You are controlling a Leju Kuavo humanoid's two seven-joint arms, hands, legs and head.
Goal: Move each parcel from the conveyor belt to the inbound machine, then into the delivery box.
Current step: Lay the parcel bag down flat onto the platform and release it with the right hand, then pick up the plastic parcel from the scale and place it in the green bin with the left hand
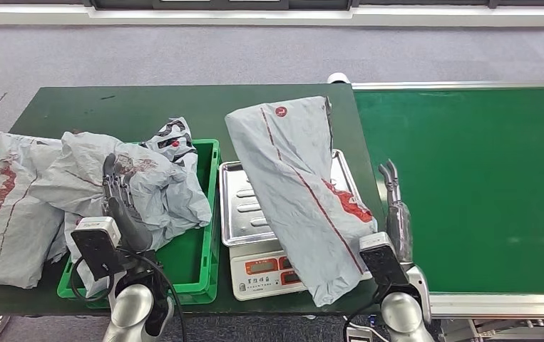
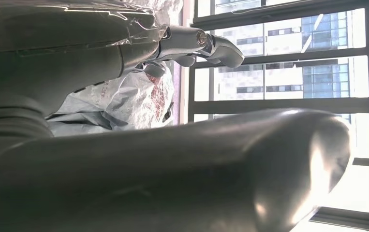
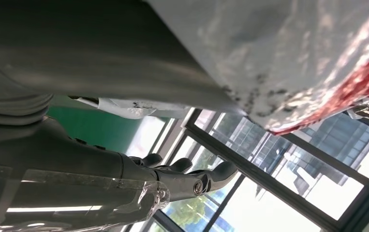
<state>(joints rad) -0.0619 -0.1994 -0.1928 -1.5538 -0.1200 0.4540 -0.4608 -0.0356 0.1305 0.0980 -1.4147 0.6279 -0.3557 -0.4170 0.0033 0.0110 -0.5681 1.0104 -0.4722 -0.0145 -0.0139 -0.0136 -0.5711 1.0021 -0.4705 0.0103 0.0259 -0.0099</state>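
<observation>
Dark green surface (image 1: pixel 147 107) is carrying everything in your head view: a grey parcel (image 1: pixel 301 192) is lying across the scale (image 1: pixel 254 267) at centre, beside the conveyor belt (image 1: pixel 468 185) at 3 o'clock. Your left hand (image 1: pixel 119 196), fingers apart and holding nothing, is hovering over parcels in the green box (image 1: pixel 208 235) at 8 o'clock. Your right hand (image 1: pixel 395 203) is standing just beside the parcel's edge, empty. Left wrist view: fingers (image 2: pixel 211 46) are spreading near crumpled bags (image 2: pixel 134 96). Right wrist view: fingers (image 3: pixel 187 176) are hanging loose beside the parcel (image 3: pixel 293 58).

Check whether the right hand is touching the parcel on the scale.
Touching. In the head view the right hand stands open beside the parcel on the scale, the parcel's edge against it.
</observation>
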